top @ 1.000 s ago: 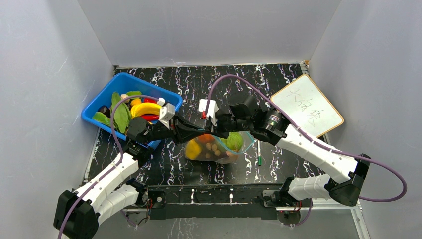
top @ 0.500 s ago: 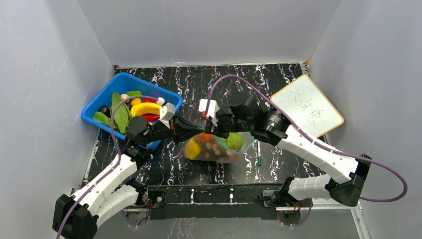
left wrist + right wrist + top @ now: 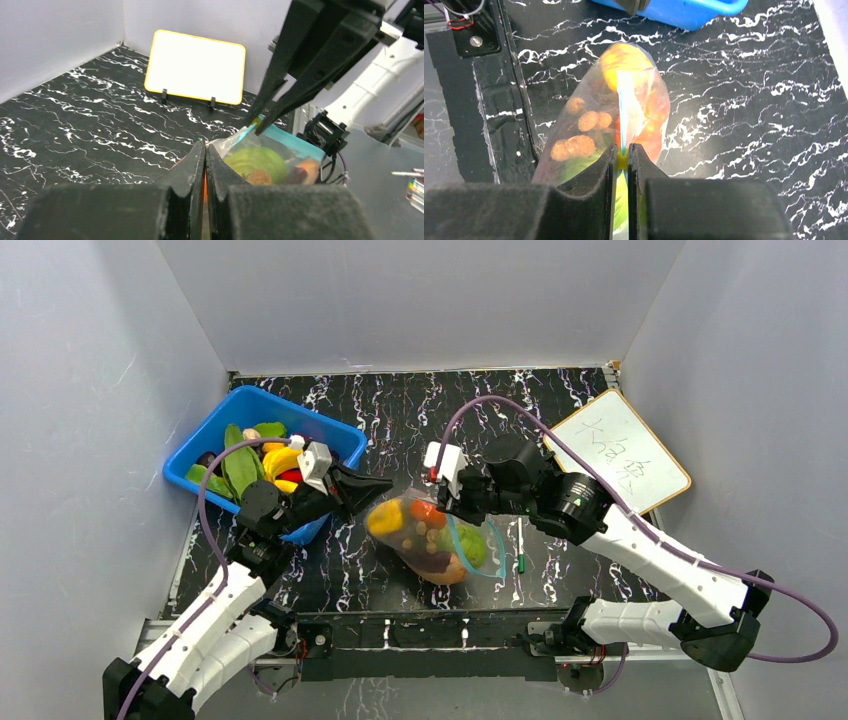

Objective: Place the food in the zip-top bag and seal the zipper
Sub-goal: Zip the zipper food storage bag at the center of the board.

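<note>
The clear zip-top bag (image 3: 435, 540) hangs from my right gripper above the black marbled table, filled with the food: yellow, orange, red, green and brown pieces. My right gripper (image 3: 447, 505) is shut on the teal zipper (image 3: 620, 100) at the bag's mouth, and a small yellow bit shows between its jaws (image 3: 622, 147). My left gripper (image 3: 385, 483) is shut and empty, just left of the bag's yellow end and apart from it. In the left wrist view its tips (image 3: 205, 145) point at the bag (image 3: 260, 160), with the right fingers (image 3: 272, 85) pinching the teal strip (image 3: 285, 140).
A blue bin (image 3: 215, 440) with more toy food (image 3: 255, 465) stands at the back left, close behind my left arm. A whiteboard (image 3: 615, 465) stands at the back right. A small green pen (image 3: 520, 550) lies right of the bag.
My left gripper has let go of the bag and drawn back left towards the bin. My right gripper has moved right along the zipper. The bag has swung round.
</note>
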You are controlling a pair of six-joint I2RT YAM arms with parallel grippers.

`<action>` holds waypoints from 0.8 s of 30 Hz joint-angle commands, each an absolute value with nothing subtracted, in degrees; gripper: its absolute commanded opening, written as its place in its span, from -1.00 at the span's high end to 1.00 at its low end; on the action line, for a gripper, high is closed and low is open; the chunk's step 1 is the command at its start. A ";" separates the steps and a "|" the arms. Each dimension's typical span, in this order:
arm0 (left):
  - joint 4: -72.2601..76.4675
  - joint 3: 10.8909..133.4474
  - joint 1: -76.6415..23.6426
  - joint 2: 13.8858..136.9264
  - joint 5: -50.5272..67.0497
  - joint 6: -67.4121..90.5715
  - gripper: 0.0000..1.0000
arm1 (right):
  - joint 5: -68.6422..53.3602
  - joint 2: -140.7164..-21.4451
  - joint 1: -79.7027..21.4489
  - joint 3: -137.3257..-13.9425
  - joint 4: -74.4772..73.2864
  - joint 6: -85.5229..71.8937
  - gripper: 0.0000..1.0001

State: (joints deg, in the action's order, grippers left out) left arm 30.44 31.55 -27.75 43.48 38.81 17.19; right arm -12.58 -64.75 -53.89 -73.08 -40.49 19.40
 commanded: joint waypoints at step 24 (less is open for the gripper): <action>55.15 29.56 -27.07 51.85 61.27 22.85 0.13 | -24.11 -66.06 -53.44 -77.51 -28.07 16.39 1.00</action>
State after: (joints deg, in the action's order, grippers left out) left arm 51.16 29.45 -27.14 51.83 59.37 23.88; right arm -21.91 -66.65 -53.52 -72.93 -36.05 17.17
